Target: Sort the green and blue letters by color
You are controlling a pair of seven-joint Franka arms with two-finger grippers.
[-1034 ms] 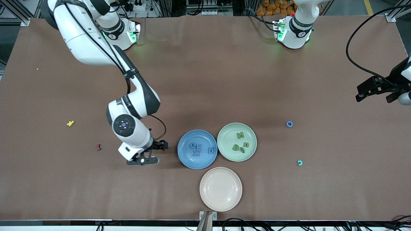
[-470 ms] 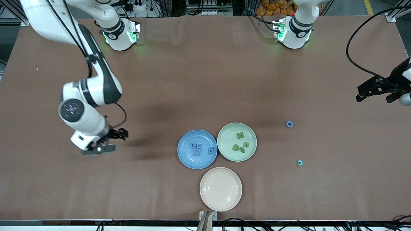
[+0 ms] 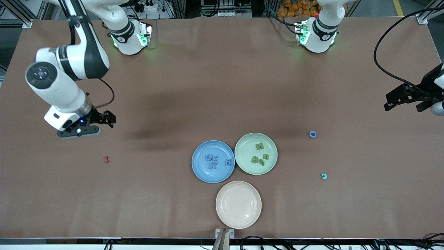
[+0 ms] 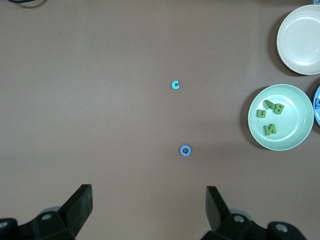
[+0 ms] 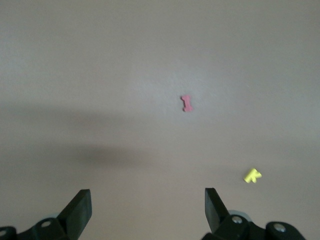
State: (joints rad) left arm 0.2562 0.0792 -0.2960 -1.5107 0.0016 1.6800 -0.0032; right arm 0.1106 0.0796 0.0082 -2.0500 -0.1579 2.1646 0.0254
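Blue letters (image 3: 215, 161) lie in the blue plate (image 3: 199, 172), green letters (image 3: 260, 156) in the green plate (image 3: 246, 140) beside it, well away from both grippers. Right gripper (image 3: 93, 124), wide open and empty, hovers over bare table near a dark red piece (image 3: 107, 159). Left gripper (image 3: 406, 100), likewise open and empty, waits at its table end. Sorting isn't finished; the stray pieces still lie on the table.

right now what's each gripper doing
left gripper: open, empty, waiting at the left arm's end of the table.
right gripper: open, empty, over bare table near the red piece.
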